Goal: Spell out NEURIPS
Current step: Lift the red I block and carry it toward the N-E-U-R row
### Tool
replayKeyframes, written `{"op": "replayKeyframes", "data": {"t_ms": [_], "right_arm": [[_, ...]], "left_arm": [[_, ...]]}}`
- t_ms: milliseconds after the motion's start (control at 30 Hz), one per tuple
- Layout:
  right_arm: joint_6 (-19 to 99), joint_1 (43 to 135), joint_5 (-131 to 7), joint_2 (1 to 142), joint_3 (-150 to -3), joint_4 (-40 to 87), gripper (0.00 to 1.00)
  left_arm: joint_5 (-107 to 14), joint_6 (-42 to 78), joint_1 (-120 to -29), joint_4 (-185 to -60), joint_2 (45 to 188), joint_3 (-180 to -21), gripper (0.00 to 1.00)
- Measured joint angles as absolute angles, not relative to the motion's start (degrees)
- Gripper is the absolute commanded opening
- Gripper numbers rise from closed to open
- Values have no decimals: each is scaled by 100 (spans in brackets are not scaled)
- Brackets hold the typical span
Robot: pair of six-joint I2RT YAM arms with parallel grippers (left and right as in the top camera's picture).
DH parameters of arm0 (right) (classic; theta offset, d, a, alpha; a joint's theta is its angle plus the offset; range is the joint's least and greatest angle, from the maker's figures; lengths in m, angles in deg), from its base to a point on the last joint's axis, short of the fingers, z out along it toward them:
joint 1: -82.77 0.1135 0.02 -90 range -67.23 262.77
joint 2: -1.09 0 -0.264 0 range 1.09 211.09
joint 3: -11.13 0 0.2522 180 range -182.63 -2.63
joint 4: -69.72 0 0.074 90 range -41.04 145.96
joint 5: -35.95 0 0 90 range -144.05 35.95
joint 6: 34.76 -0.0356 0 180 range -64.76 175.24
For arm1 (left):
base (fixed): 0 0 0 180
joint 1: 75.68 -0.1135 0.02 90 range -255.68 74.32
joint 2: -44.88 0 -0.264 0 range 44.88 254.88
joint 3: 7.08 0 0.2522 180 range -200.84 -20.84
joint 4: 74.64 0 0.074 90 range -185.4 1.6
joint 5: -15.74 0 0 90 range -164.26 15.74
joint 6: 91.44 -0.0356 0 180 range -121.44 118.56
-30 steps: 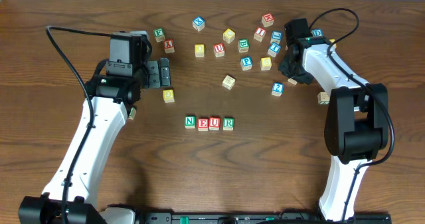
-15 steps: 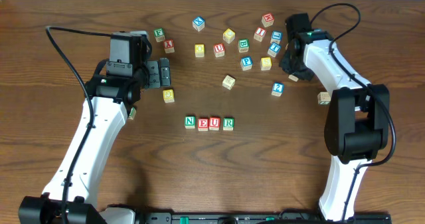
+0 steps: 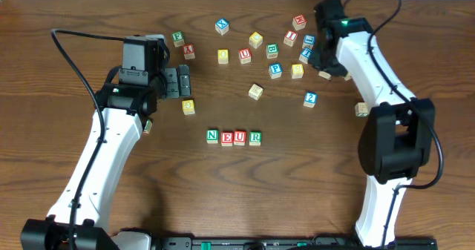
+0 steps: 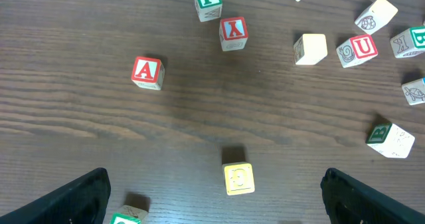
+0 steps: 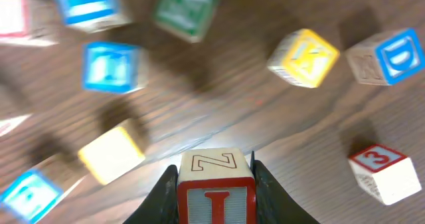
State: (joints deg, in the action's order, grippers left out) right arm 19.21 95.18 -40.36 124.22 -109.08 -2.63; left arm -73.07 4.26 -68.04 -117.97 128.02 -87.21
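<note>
With my right fingers (image 5: 264, 187) clamped on the I cube (image 5: 215, 199) over the far loose cubes (image 3: 272, 50) and my left fingers (image 4: 80, 197) wide and empty, I'd carry it level and seat it just beside the R cube (image 3: 255, 137).

Overhead view slanted down; wrist views close above table (image 3: 237, 191).

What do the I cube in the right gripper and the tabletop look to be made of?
I cube: probably pale wood, matte, given the cream faces; the red letter and border look painted or printed. Tabletop: dark brown wood or wood-look laminate, with streaky grain lines and low sheen; I cannot tell which.
</note>
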Motion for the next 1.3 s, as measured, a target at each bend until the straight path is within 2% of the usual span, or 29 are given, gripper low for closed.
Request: {"op": "replayKeyframes", "data": {"t_ms": [533,800,1300], "right_arm": [[2434,10698,-4128,12422,-11225,-488,8],[2452,10882,-4150,12422,-11225,-746,2],[2452,11028,-4163,12422,-11225,-833,1]], "left_arm": [[-7307,426,-6804,-11797,12802,-8721,100],[-7309,426,-6804,-11797,12802,-8721,100],[-7307,426,-6804,-11797,12802,-8721,100]]}}
